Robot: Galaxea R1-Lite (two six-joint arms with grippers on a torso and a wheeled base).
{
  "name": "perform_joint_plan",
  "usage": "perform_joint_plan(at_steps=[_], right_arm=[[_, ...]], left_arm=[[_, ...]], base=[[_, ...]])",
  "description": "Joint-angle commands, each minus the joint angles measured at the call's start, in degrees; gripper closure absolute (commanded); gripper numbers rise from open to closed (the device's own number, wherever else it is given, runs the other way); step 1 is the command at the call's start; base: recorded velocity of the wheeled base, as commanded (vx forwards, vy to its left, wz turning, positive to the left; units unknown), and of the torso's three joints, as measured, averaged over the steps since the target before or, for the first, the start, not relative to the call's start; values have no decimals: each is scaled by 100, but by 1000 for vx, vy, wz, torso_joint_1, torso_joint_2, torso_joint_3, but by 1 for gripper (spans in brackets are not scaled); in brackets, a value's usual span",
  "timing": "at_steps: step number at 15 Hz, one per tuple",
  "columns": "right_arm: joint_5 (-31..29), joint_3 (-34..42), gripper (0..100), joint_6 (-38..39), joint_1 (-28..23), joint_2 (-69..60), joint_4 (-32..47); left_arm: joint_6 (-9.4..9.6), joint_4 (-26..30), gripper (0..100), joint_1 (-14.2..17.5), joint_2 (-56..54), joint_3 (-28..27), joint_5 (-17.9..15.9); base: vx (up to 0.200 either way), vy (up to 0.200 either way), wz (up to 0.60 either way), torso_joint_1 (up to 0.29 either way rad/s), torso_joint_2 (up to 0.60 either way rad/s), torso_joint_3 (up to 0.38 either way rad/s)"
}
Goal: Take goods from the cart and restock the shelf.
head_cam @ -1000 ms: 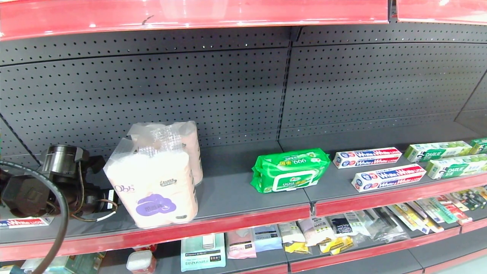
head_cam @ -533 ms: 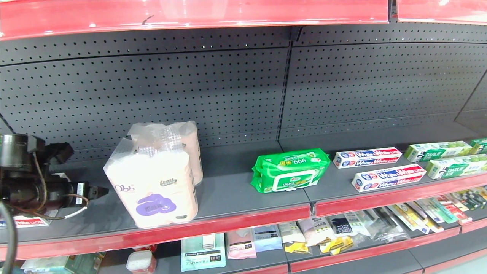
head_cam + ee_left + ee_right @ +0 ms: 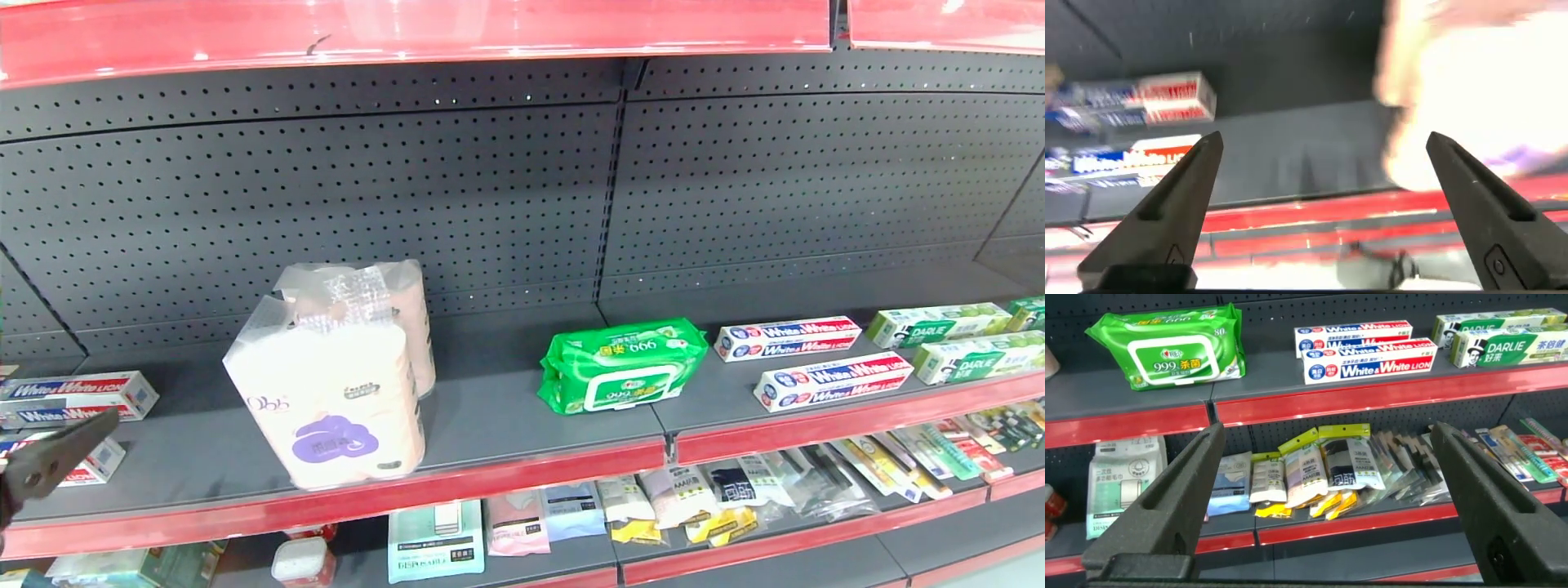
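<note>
On the grey, red-edged middle shelf (image 3: 506, 408), backed by a perforated panel (image 3: 457, 188), left to right:

- Item: the left gripper (image 3: 1324, 140), at the far left, in front of the shelf edge. Its fingers (image 3: 51, 461) are spread wide apart with nothing between them.
- Item: two white toothpaste boxes (image 3: 77, 394), lying flat at the shelf's left end, one behind the other. The front one is partly hidden by a finger tip.
- Item: two toilet roll packs, one behind the other, clear wrap, purple label. They stand upright near the front edge, left of centre, apart from the left gripper and free of any grasp.
- Item: one green wet wipes pack (image 3: 620, 367), lying flat beside the joint between two shelf sections, apart from the rolls.
- Item: two red, white and blue toothpaste boxes (image 3: 833, 380), flat, one behind the other, just right of the wipes.
- Item: green toothpaste boxes (image 3: 939, 324), flat, in two rows at the right end.

On the lower shelf (image 3: 735, 549):

- a pale green flat pack (image 3: 435, 539)
- pink and blue sachets (image 3: 539, 516)
- small packs with yellow tags (image 3: 1315, 469)
- slim carded items (image 3: 922, 457) further right

Item: the right gripper (image 3: 1328, 429), in front of the shelving, facing the wipes and the lower shelf. Its fingers are wide apart and hold nothing.
</note>
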Motion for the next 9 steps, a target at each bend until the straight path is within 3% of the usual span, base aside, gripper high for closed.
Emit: perform_joint_plan(at_steps=[1,3,5,6,7,8,9], right_arm=[[2,0,0,-3,0,7,0],[2,0,0,-3,0,7,0],[2,0,0,6,0,7,0],[2,0,0,-3,0,7,0],[2,0,0,-3,0,7,0],[2,0,0,6,0,7,0],[2,0,0,6,0,7,0]], left_arm=[[2,882,0,-628,-2999,938,-52],[-60,1172,0,-786,-3869,1228,-360],[-78,1392,0,-909,-4493,1676,-395],[-174,1383,0,-953,-4599,1905,-202],[-288,1366,0,-979,-4660,2177,387],[-552,1313,0,-979,-4625,2230,923],[-833,1313,0,-979,-4625,2221,1011]], base=[[0,0,0,0,0,0],[0,0,0,0,0,0],[0,0,0,0,0,0],[0,0,0,0,0,0],[0,0,0,0,0,0],[0,0,0,0,0,0],[0,0,0,0,0,0]])
